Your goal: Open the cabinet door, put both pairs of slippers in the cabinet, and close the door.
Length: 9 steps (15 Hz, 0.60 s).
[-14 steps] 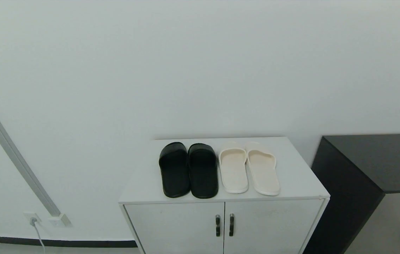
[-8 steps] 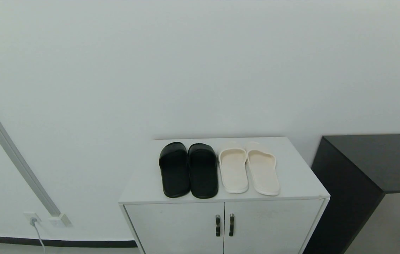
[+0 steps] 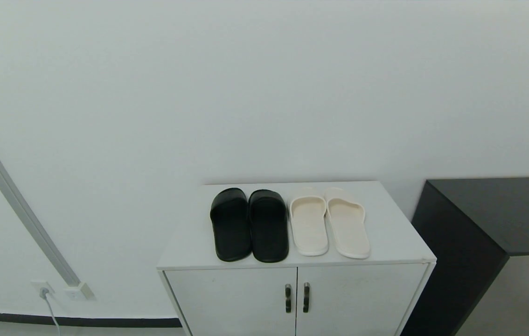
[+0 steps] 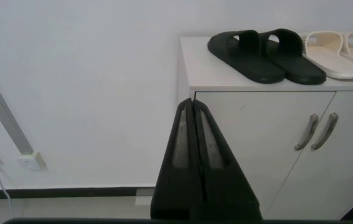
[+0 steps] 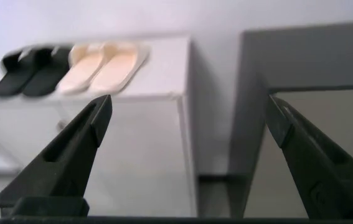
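Nothing has moved; we count no step done: doors (image 3: 358, 296) shut, cream slippers (image 3: 309, 226) at 3 o'clock of black slippers (image 3: 269, 228) atop cabinet (image 3: 400, 238), left fingers (image 4: 185, 149) together, right fingers (image 5: 70, 155) spread.

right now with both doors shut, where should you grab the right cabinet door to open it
By its dark vertical handle beside the centre seam. Come straight from the front, fingers closing sideways across the bar: it is slim, upright and stands off the right door, so the pull likely swings it outward.
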{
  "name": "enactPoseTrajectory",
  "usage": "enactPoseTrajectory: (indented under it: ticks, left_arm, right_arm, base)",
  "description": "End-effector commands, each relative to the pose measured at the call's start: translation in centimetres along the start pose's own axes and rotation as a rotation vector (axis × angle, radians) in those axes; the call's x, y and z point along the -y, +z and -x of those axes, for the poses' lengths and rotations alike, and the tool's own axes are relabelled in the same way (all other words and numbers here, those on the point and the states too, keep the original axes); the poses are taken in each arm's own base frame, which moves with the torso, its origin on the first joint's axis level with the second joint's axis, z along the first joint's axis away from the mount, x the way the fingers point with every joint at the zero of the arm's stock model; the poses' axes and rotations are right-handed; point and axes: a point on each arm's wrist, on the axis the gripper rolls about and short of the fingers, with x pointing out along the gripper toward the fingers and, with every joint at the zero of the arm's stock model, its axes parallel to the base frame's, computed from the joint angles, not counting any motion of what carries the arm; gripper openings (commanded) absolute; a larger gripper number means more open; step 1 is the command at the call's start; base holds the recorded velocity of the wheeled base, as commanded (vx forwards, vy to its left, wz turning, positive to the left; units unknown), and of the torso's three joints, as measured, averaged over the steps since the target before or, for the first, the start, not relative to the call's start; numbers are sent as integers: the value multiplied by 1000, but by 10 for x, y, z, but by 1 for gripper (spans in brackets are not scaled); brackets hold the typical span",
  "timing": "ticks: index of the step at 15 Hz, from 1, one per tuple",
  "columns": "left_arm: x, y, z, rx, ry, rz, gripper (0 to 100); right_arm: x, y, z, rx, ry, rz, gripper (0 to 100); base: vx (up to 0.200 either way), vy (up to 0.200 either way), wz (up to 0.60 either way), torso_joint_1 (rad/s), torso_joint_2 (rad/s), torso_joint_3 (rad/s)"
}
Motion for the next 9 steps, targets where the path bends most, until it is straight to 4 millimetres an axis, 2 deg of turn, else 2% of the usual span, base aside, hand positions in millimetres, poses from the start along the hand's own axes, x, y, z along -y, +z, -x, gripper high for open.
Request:
enactPoseTrajectory:
  ticks: [1,4,9]
  left_arm:
    - [0,0,0,0,-1,-1,0]
    - [0,0,0,0,1,1,0]
    - [0,0,0,-2,-1,-1,0]
  right_arm:
    - [0,15,-54,-241,130,-19,100]
    - [-16,21,-104,-293,214,22,100]
    - [-95,35,-151,-289,240,-33,100]
  base:
    - [0,0,0,0,0,0]
    - [0,0,0,0,0,0]
    - [0,0,0,0,0,0]
